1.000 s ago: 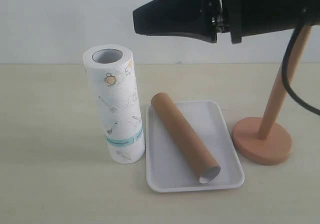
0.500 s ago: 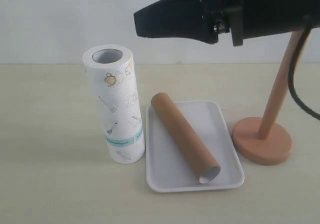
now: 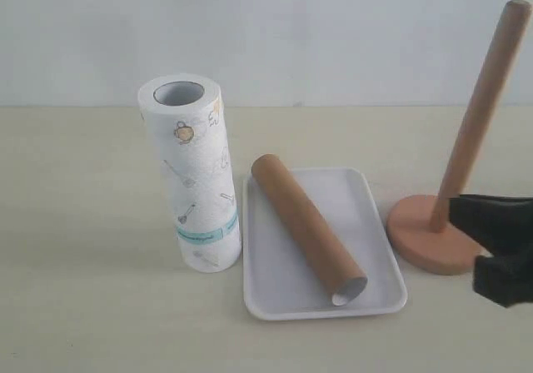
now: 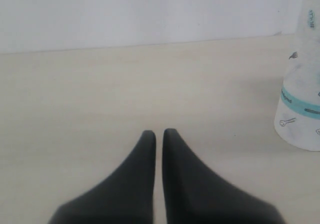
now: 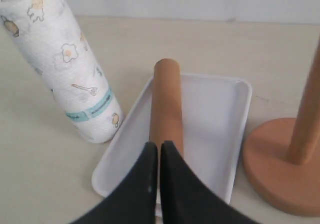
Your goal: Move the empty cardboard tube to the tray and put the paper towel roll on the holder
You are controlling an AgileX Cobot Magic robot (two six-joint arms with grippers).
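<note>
Four things sat on the pale desk, and two black hands were near them.

The roll stood up on its end on the desk. It was white with small drawings, and a teal band ran round it near the bottom. It was just beside the left side of the tray. I could not tell if they touched.

The holder stood on the right of the tray. Its round base lay flat on the desk and its thin post leaned a little in the outside view. The tray lay between the roll and the holder.

The tray was white and lay flat on the desk.

The brown tube lay in the tray on a slant. One end was at the far left corner, and its open end was near the front right corner.

The right hand was clenched and held nothing. It hung to the right of the tray, near the holder.

The left hand was clenched too, with only a thin line between its fingers. It held nothing, with bare desk under it and the roll off to one side.
</note>
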